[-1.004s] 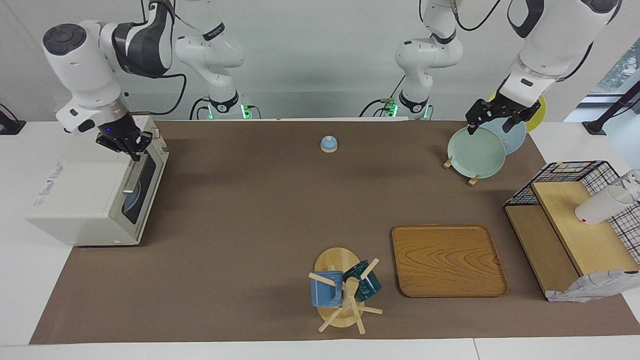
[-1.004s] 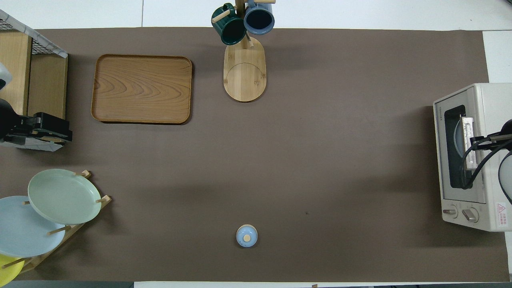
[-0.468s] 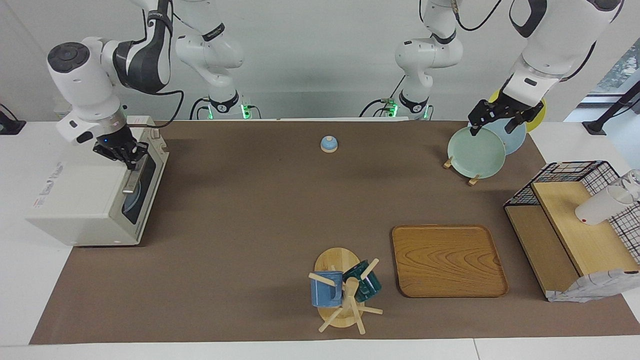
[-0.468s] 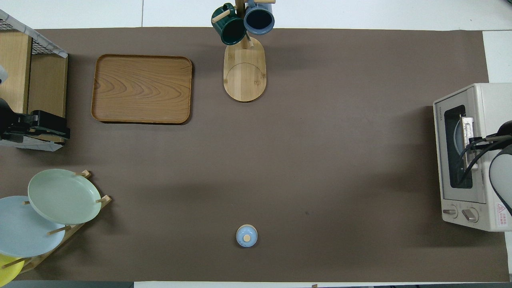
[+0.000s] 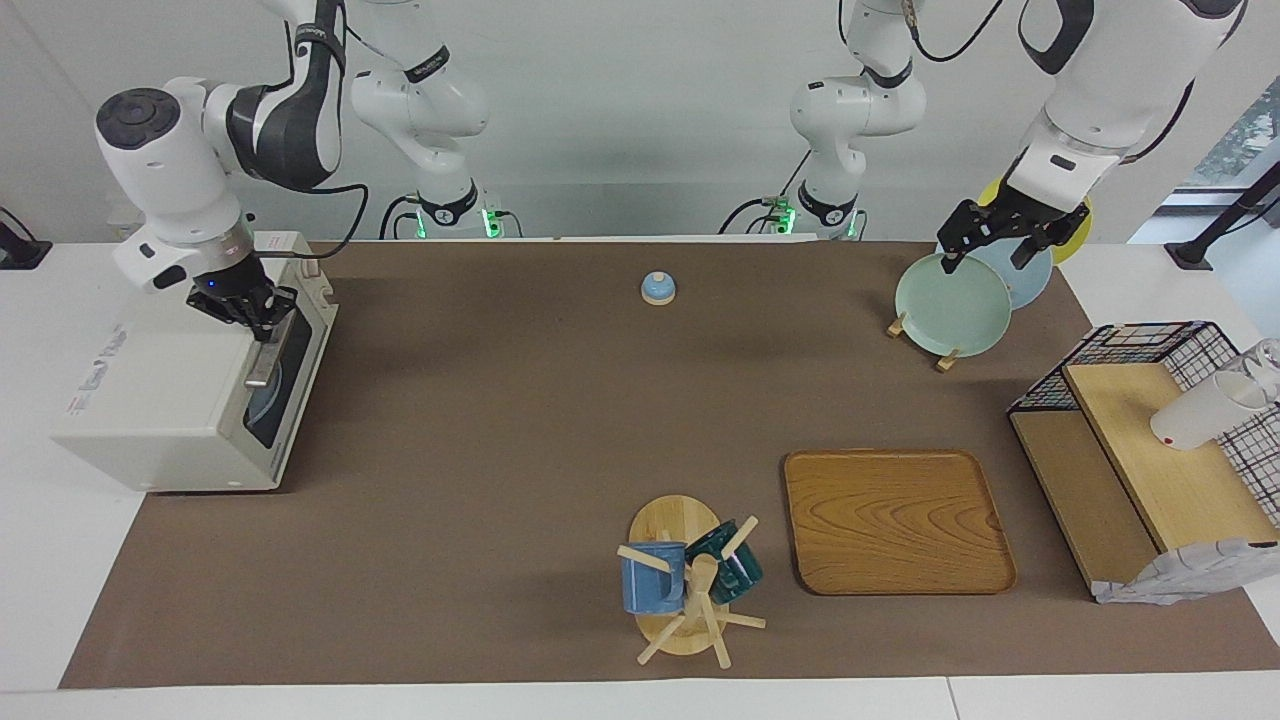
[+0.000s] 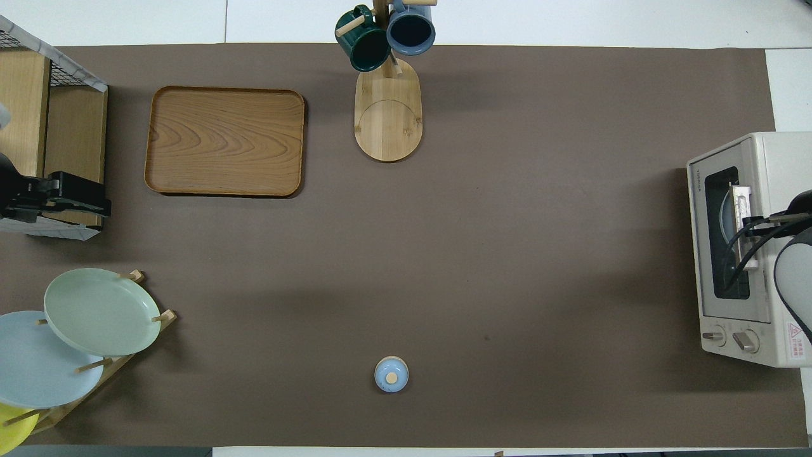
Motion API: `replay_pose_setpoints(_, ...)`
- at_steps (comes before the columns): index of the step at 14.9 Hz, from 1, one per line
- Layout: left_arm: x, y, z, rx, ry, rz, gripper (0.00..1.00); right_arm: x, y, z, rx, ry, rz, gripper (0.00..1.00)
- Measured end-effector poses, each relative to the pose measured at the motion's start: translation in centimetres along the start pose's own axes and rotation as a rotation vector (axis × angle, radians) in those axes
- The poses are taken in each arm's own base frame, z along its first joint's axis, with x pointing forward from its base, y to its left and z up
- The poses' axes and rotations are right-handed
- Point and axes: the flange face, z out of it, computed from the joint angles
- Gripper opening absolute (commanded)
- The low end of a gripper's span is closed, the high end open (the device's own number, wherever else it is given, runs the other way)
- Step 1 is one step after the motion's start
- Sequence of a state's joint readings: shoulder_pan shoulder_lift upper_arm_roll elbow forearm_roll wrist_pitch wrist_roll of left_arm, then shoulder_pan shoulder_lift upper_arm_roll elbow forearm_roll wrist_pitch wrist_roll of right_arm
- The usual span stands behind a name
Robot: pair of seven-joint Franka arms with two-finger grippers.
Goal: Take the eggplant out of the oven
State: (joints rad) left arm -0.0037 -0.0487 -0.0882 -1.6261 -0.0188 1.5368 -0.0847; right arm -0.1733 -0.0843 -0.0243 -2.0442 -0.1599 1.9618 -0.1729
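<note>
The right gripper (image 5: pixel 262 318), fingers pinched shut on the oven's (image 5: pixel 170 400) silver door handle (image 5: pixel 268 352), works at a door not yet open; the eggplant is out of sight, presumably on the plate (image 6: pixel 725 222) dimly visible inside. Likely smooth and slippery, it suits a mid-body grasp. The left gripper (image 5: pixel 990 245) waits wide open and empty over the plate rack (image 5: pixel 950 305).

Off-white oven (image 5: pixel 170 400), door shut, at right arm's table end

Two glossy white robot arms with dark joint bands

Rounded white shells, black cables looping along the links, green lights glowing at both bases, and black pincers: left pincer (image 5: pixel 988 248), right pincer (image 5: pixel 257 312).
</note>
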Motion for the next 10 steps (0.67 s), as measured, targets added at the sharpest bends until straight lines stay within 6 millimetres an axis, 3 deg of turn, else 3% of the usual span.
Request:
replay_pose_setpoints(8,0.00,0.01,0.05,-0.001,-0.001,0.000,1.00,0.05,-0.76,0.73,-0.002,-0.011,-0.016,0.00)
replay_pose_setpoints(9,0.00,0.00,0.06,-0.001,-0.001,0.000,0.84,0.05,-0.82,0.73,-0.002,-0.010,-0.017,0.00)
replay_pose_setpoints(10,0.00,0.00,0.06,-0.001,-0.001,0.000,0.35,0.05,-0.87,0.74,-0.002,-0.010,-0.018,0.00)
